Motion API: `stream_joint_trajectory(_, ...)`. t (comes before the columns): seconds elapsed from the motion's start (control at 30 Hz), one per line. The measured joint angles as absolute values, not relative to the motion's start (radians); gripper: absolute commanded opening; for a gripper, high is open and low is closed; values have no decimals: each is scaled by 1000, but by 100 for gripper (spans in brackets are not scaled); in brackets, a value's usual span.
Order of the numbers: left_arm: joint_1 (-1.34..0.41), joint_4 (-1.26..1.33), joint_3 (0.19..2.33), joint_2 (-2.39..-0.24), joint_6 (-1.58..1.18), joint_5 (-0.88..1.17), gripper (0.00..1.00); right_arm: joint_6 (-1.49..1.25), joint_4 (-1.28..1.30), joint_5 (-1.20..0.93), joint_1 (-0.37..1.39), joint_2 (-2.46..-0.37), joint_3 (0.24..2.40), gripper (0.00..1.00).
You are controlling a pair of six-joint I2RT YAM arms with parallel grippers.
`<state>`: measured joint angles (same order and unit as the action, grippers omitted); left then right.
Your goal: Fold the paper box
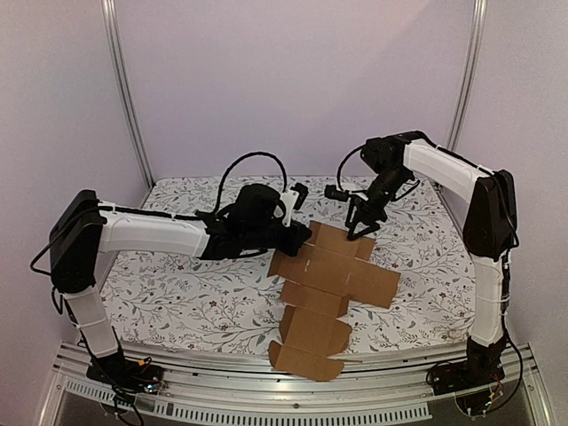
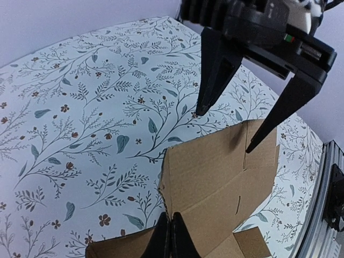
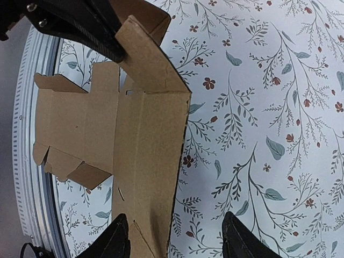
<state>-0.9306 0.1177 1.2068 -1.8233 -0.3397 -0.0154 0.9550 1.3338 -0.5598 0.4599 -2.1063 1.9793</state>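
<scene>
Across the floral tablecloth [image 1: 177,284], the paper box [image 1: 324,284] lay as a mostly flat brown cut-out at mid-table, its near end reaching the front rail [image 1: 222,377]. The left gripper [image 2: 171,239] was pressed together, pinching a side flap. The right gripper [image 3: 177,239] stood spread over the far panel's edge and held nothing.

If the left arm pulled harder, the whole sheet would likely have dragged or creased off its score line, since nothing pinned the rest down. The right fingers, closing there, might have crumpled the panel edge.

The right wrist view showed the pinched flap standing up from the sheet; from above, it showed beside the left gripper's body. Both wrist views showed one right fingertip [image 2: 250,145] at the cardboard and the other over cloth.
</scene>
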Motion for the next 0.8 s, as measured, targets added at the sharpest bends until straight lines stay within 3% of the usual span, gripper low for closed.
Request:
stream_joint_trajectory(0.17, -932, 178, 1193, -1823, -323, -31, 1, 966, 1335, -588, 459, -2150, 2011, 44)
stream_joint_trajectory(0.27, -933, 199, 1189, -1823, -320, -39, 0, 968, 1338, -602, 459, -2162, 2011, 28)
stream_joint_trajectory(0.43, -934, 225, 1179, -1823, -317, -57, 2, 970, 1340, -614, 459, -2165, 2011, 12)
stream_joint_trajectory(0.5, -934, 228, 1179, -1823, -317, -64, 5, 970, 1340, -612, 459, -2165, 2011, 0)
stream_joint_trajectory(0.67, -935, 237, 1175, -1823, -327, -81, 32, 937, 1341, -599, 459, -2165, 2009, 0)
stream_joint_trajectory(0.8, -937, 251, 1108, -1759, -344, -112, 41, 900, 1341, -551, 459, -2161, 1994, 0)
